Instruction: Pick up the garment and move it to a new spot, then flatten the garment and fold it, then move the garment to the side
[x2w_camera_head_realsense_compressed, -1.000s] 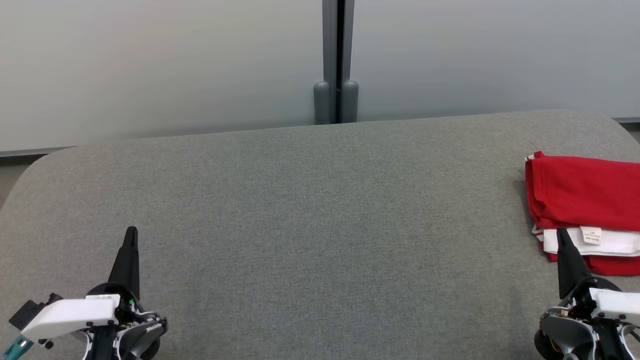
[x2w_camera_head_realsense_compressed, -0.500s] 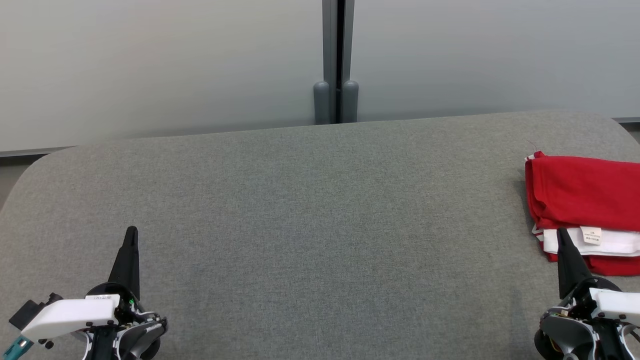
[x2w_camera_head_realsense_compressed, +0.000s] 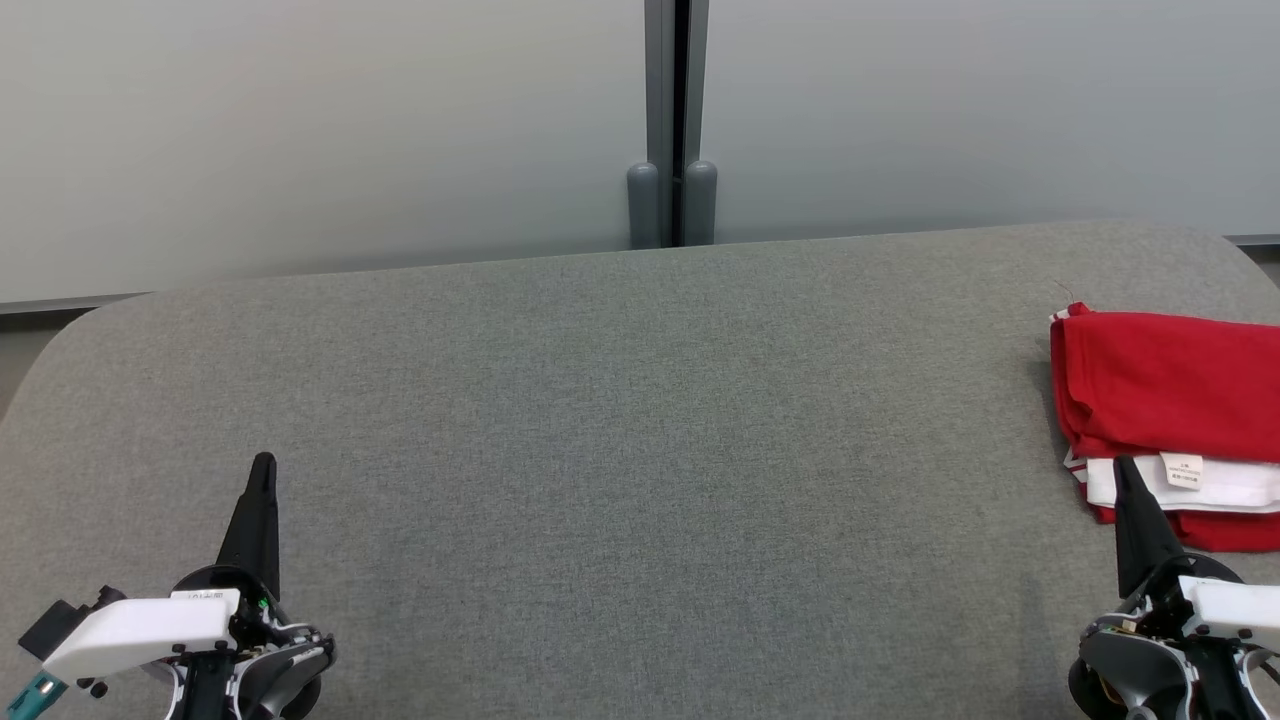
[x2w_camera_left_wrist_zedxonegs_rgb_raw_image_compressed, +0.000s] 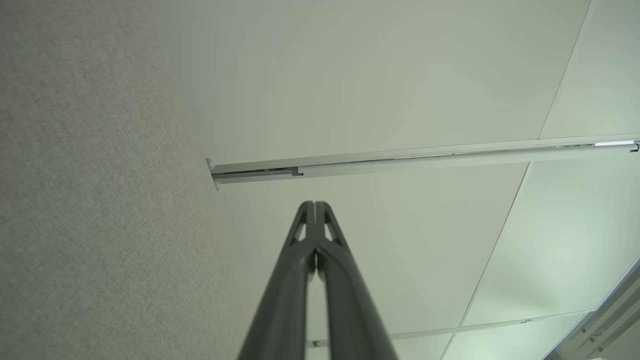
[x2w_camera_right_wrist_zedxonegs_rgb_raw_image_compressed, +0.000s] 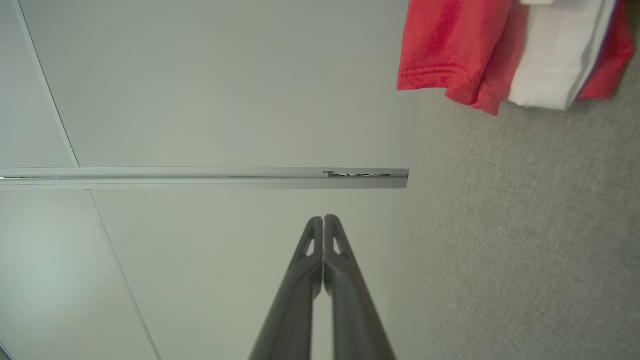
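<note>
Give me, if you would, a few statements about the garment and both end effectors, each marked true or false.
1. The red garment lies folded at the right side of the grey surface. True.
2. The left end effector is open. False: it is shut, holding nothing.
3. The right end effector holds the garment. False: it is shut on nothing, apart from the garment.
4. A white label shows on the garment. True.

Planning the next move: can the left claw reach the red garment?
Probably not: the left claw sits shut far left on the grey surface; the red garment lies far right, beside the right claw.
</note>
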